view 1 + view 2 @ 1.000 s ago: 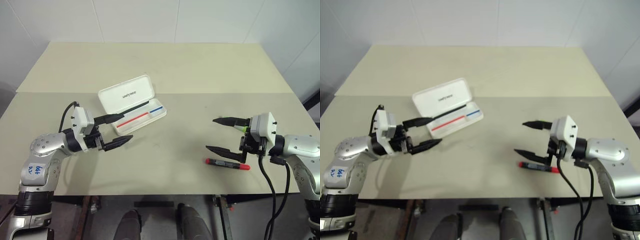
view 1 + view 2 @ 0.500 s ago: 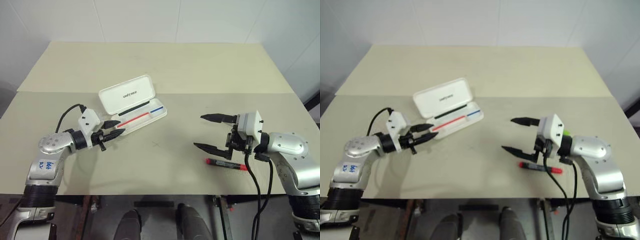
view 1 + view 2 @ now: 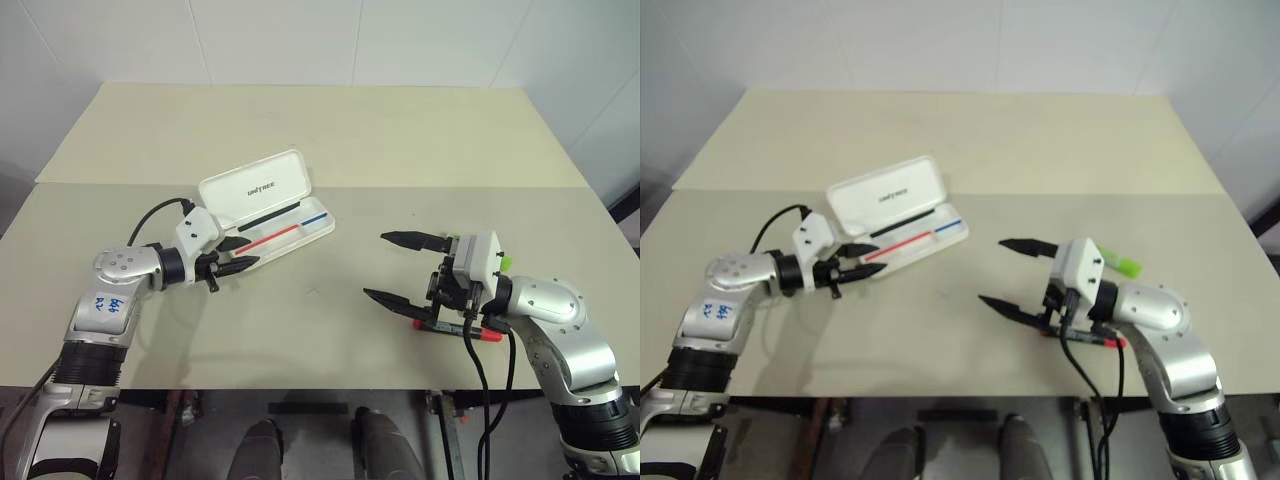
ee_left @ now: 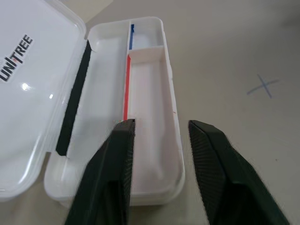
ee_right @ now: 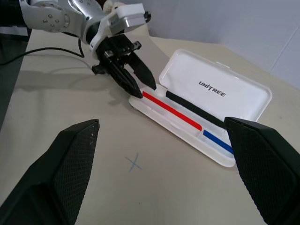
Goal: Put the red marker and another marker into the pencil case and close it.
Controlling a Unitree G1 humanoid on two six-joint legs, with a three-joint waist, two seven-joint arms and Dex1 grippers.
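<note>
Both sets of fingers were held empty — left (image 3: pixel 240 256) part-open at the open pencil case (image 3: pixel 300 222), right (image 3: pixel 395 268) spread wide

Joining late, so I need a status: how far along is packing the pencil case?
Done: the flat white plastic pencil case lies open. In hand: nothing; the left tool sits at its near end, the right tool is open. Left: the red-ended black marker and light green marker lie on the table; then closing.
</note>
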